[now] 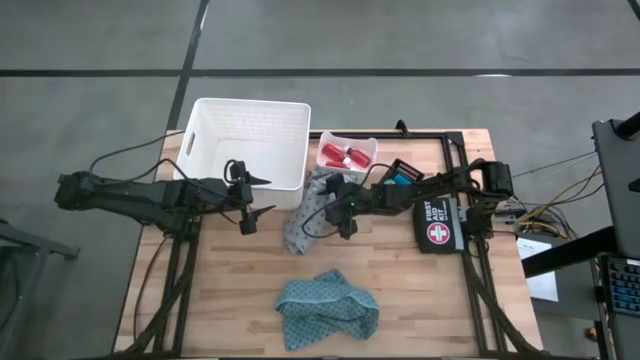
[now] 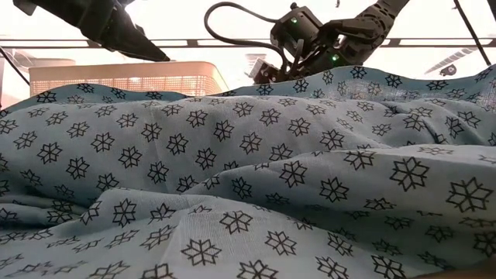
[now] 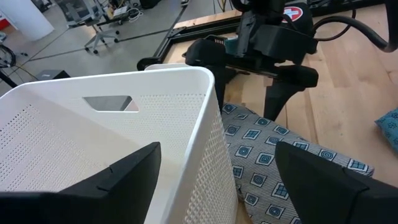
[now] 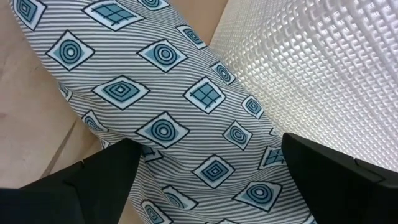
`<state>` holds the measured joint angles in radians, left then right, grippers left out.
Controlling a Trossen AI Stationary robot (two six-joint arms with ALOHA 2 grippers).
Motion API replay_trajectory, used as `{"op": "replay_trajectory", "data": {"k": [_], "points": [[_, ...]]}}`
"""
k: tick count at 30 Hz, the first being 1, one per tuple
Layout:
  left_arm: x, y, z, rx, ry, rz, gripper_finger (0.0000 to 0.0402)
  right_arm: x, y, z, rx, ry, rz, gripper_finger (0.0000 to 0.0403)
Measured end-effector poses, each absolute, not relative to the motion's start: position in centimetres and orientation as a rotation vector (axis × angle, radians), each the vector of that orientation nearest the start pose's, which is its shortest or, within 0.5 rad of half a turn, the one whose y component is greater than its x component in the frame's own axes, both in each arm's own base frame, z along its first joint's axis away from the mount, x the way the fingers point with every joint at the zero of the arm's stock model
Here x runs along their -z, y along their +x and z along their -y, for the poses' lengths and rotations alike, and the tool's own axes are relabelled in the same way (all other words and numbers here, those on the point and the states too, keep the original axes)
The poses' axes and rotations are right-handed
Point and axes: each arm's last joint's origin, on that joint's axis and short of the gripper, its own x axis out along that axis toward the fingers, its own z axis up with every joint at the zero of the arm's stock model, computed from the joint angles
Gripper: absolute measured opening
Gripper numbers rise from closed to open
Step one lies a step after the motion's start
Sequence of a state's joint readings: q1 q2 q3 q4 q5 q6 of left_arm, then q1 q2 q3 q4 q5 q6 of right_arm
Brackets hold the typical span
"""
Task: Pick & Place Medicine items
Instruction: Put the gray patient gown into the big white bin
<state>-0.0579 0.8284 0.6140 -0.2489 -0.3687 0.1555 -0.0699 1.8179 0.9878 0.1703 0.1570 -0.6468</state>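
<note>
At the left of the high view, the left gripper (image 1: 247,200) hangs at the front right corner of the white basket (image 1: 215,125), fingers spread wide and grasping nothing. Keep this arm parked there so that it does not cross the other arm's path.

At centre, the grey patterned cloth (image 1: 303,225) lies against the basket's right wall. The right gripper (image 1: 337,205) hovers directly over it, jaws released and empty; in the right wrist view the cloth (image 4: 161,118) fills the gap between the fingers (image 4: 81,186).

Just above centre, the red bottles (image 1: 341,156) lie in a small white tray (image 1: 365,143), right of the basket. A blue item (image 1: 398,181) shows beside the right arm; its nature cannot be told.

The step in hand appears to be reaching for the grey cloth. Approach from above, centre the jaws on the grey cloth, and avoid snagging the tray rim.

At lower centre lies the teal cloth (image 1: 328,308); at right, the black first-aid pouch (image 1: 438,228).
</note>
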Motion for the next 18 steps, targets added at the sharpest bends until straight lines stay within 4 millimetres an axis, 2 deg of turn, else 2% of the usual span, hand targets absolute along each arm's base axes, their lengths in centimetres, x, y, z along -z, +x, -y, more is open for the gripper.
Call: {"op": "replay_trajectory", "data": {"k": [14,18], "points": [[-26.22,17.87,-0.01,-0.270,0.250,-0.478,0.0320,-15.98,36.89,2.98,0.011,-0.608,-0.711,0.0400],[-26.22,17.87,-0.01,-0.270,0.250,-0.478,0.0320,-15.98,36.92,2.54,-0.033,-0.702,-0.710,0.0400]]}}
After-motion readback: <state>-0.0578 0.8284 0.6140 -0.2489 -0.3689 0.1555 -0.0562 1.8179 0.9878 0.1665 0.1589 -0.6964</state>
